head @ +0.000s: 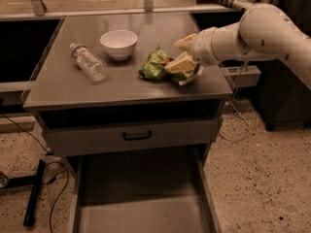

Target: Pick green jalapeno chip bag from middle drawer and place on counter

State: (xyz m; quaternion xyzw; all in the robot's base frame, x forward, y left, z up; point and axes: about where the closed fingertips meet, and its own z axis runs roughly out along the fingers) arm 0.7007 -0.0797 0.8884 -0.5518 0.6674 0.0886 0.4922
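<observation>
- Gripper (181, 53) over counter (63, 89), R side; fingers spread, gripping nothing I can see.
- Bag (154, 64) lies on counter, lower finger resting on it.
- Drawer (141, 215) open below.

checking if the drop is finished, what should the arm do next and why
Probably lift the gripper straight up and back to the right. The green jalapeno chip bag already lies on the counter beside the bowl, and the gripper looks open, its lower finger just over the bag. The middle drawer has a bare floor, so the placing seems done.
</observation>
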